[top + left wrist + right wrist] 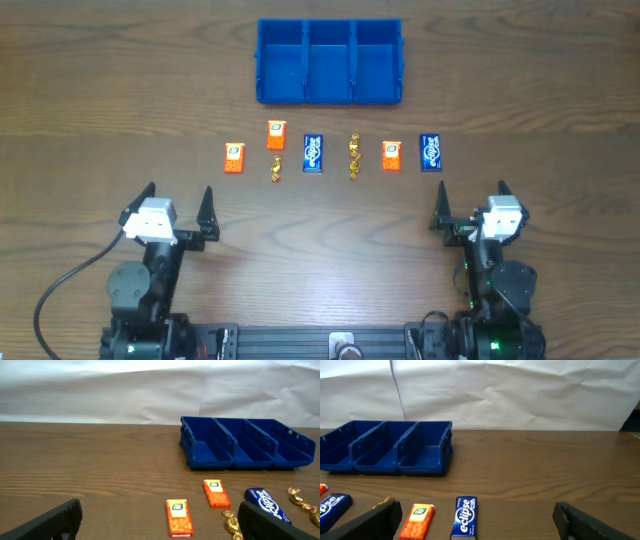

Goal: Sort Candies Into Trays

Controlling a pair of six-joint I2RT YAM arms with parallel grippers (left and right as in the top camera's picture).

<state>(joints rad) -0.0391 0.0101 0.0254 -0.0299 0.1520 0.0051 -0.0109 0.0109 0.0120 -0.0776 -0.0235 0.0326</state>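
A blue tray (330, 95) with three compartments stands at the far middle of the table, all compartments bare. In front of it lies a row of candies: three orange boxes (234, 157) (276, 135) (392, 155), two blue packs (313, 152) (431, 152) and three gold-wrapped sweets (276, 168) (354, 145) (354, 171). My left gripper (178, 205) rests open near the front left, short of the row. My right gripper (471, 200) rests open at the front right, just in front of the right blue pack (464, 516). Neither holds anything.
The wooden table (100, 100) stretches wide to both sides of the tray. A white backdrop (100, 390) hangs behind the far edge. A black cable (60, 290) loops beside the left arm's base.
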